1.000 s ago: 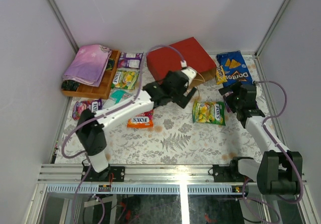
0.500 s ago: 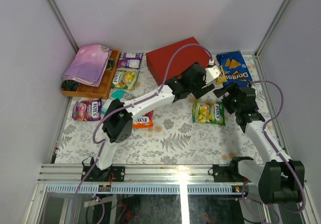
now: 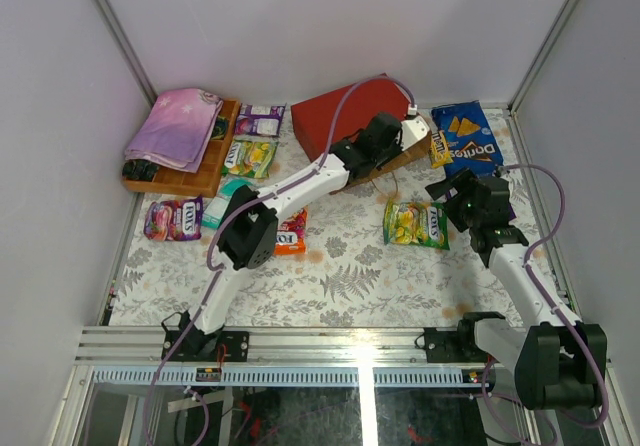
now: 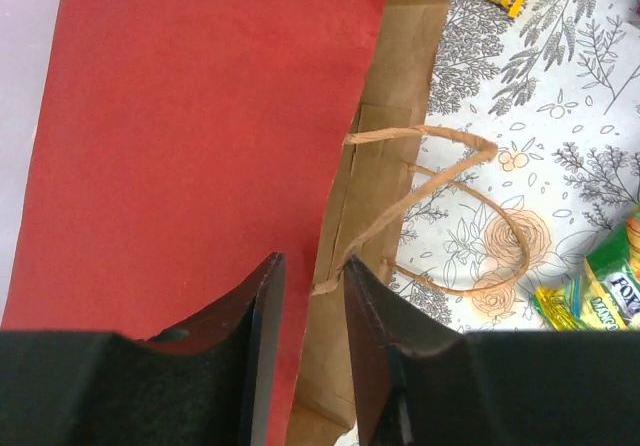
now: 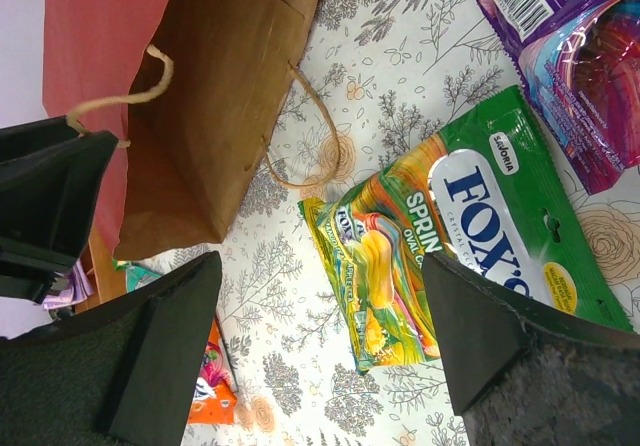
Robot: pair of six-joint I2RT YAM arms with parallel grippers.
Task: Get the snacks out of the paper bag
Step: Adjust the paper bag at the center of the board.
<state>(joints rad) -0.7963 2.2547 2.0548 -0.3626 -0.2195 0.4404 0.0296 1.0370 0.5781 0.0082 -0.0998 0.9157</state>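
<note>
Since a second ago my left arm has swung from mid-surface out to 12 o'clock, and its left claw (image 4: pixel 312 269) has gone from wide to narrow. It now sits at the mouth of the paper bag (image 3: pixel 335 118), which lies flat on its side at 12 o'clock with the mouth facing about 5 o'clock. The red top wall and the brown inner edge both run between the jaws, and one end of the cord handles (image 4: pixel 440 166) sits right at the gap. I cannot tell whether the paper is actually pinched. I cannot see into the bag from any view.

My right arm has barely shifted. The right claw (image 5: pixel 322 266) is spread wide with nothing in it, hovering at about 3 o'clock over the green Fox's packet (image 3: pixel 418 223), which lies flat on the surface (image 3: pixel 360 276).

Around the surface, the blue Doritos bag (image 3: pixel 468 136) lies at 2 o'clock with a small yellow packet (image 3: pixel 438 149) touching its 9 o'clock side. The orange Fox's packet (image 3: pixel 292 238) is near centre, partly under the left arm. A purple packet (image 3: pixel 172 218) and the teal pouch (image 3: pixel 225 201) lie at 9 o'clock, a yellow-green packet (image 3: pixel 250 156) and a purple-white pack (image 3: pixel 262 119) at 11 o'clock. The pink-purple cloth (image 3: pixel 178 126) rests on a wooden tray (image 3: pixel 205 178) at 10 o'clock.
</note>
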